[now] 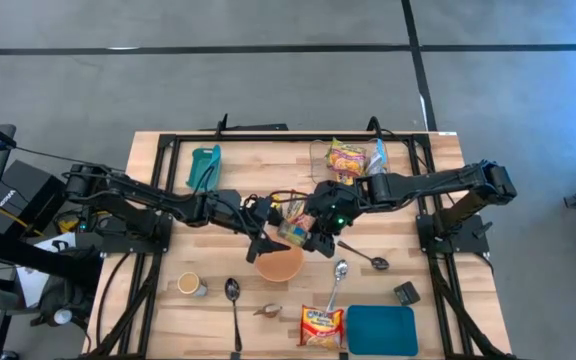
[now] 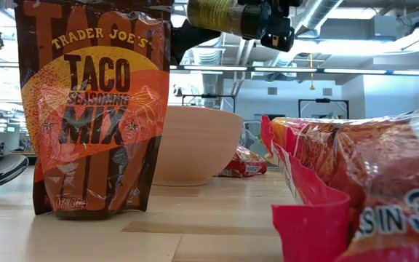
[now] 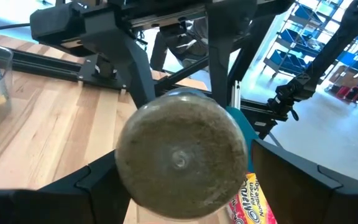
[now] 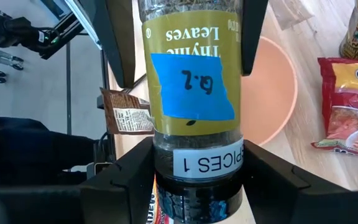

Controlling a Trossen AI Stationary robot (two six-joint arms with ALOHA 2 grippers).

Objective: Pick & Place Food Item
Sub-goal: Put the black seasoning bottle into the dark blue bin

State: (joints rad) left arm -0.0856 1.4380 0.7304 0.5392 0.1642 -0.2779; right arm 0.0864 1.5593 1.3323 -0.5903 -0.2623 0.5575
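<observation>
The thyme jar (image 4: 191, 87) hangs just above the bowl (image 1: 279, 263), pinched by the right pincer (image 4: 194, 163) only, with the left pincer (image 3: 182, 171) open around its base — if the right one lets go early, the jar could tilt and drop.

The high view looks straight down on the whole table (image 1: 218, 310) from well above. The low view sits at table-top height, very near a taco mix packet (image 2: 93, 109), facing level into the room. Each wrist view looks along its own arm at close range — both share the spice jar (image 4: 191, 81), but only the right one shows the bowl (image 4: 272, 93), which the high and low views also show.
</observation>
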